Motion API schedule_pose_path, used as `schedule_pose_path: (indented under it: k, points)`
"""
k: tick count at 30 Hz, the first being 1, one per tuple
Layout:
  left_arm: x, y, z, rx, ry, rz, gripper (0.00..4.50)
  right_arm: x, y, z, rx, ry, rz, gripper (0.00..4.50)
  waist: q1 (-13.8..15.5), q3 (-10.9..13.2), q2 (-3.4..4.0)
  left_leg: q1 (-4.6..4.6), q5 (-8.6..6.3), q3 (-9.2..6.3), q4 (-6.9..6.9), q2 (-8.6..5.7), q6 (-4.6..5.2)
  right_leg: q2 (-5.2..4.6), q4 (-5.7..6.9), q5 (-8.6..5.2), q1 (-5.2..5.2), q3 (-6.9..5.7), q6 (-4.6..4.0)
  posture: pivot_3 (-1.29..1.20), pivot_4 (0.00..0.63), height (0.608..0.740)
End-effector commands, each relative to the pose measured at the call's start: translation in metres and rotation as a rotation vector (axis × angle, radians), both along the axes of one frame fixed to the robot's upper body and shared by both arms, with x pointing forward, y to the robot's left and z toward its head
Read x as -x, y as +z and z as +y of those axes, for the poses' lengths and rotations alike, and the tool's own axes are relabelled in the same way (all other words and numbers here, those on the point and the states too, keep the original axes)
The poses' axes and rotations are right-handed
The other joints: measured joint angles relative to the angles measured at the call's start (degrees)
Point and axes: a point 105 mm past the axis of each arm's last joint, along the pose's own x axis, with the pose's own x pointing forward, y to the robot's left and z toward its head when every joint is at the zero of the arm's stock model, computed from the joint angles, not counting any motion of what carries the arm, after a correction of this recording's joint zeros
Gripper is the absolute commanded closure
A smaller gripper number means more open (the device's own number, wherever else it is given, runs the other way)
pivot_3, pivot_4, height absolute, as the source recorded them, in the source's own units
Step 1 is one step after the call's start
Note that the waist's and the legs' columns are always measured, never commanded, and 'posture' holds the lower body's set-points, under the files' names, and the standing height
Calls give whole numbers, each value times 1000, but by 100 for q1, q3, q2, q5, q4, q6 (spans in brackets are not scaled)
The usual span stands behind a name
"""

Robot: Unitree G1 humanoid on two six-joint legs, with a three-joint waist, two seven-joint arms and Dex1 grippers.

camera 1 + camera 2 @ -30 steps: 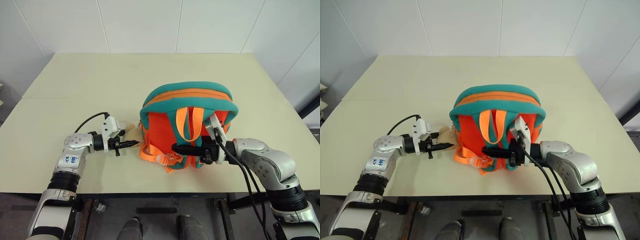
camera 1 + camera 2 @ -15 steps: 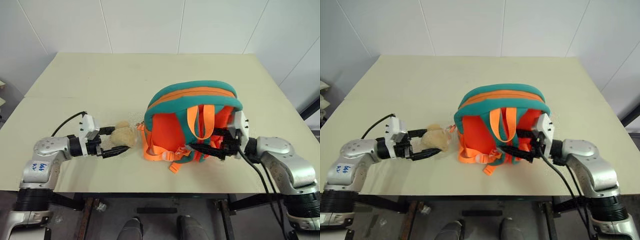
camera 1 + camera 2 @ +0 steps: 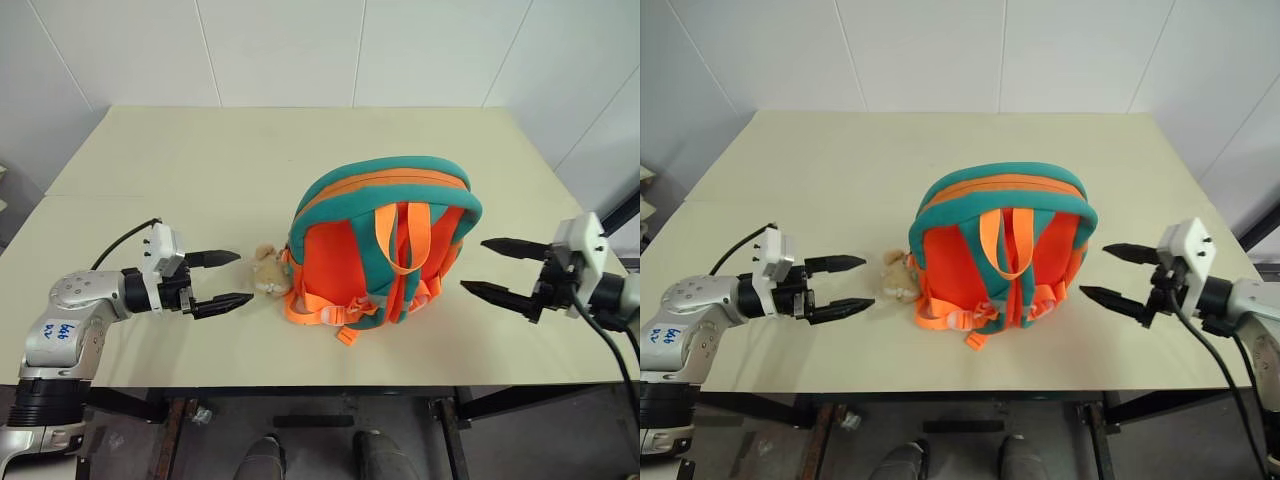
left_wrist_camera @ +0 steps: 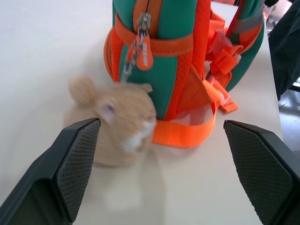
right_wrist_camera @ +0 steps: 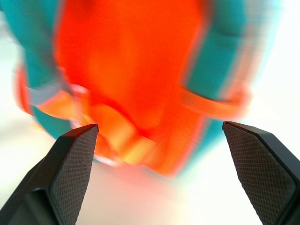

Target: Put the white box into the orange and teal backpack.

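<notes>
The orange and teal backpack (image 3: pixel 385 245) stands upright on the middle of the table, its straps facing me. Its beige plush toy (image 3: pixel 266 283) lies on the table against its lower left side. My left gripper (image 3: pixel 245 277) is open just left of the toy, with nothing between its fingers, and points at the toy and the backpack (image 4: pixel 173 56). My right gripper (image 3: pixel 472 264) is open and holds nothing, a short gap right of the backpack, which blurs across the right wrist view (image 5: pixel 136 70). The white box is out of view.
The cream table (image 3: pixel 200 160) has bare surface behind the backpack and on both sides of it. A white tiled wall stands past the far edge. The table's front edge runs just below both grippers.
Both grippers have opened and drawn away from the backpack, the right one swinging far out to the right, the left one back to the left. The plush toy now lies free beside the backpack.
</notes>
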Motion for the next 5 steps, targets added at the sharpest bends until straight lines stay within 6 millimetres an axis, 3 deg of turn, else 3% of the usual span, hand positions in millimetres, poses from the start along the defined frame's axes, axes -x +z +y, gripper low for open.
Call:
schedule_pose_path:
  k: [1,5]
  points:
    - [9,9,3,-56,-40,-37,0,3,-3,-6,37,-18,-23,28,-1,0,1,1,0,1,-2,0,0,0,0,0,0,1,0,0,150,740]
    - [10,14,11,-83,-30,-24,0,1,-2,-6,21,-47,-52,28,-8,1,1,2,0,5,-4,0,0,-1,-1,-8,0,3,-15,0,150,740]
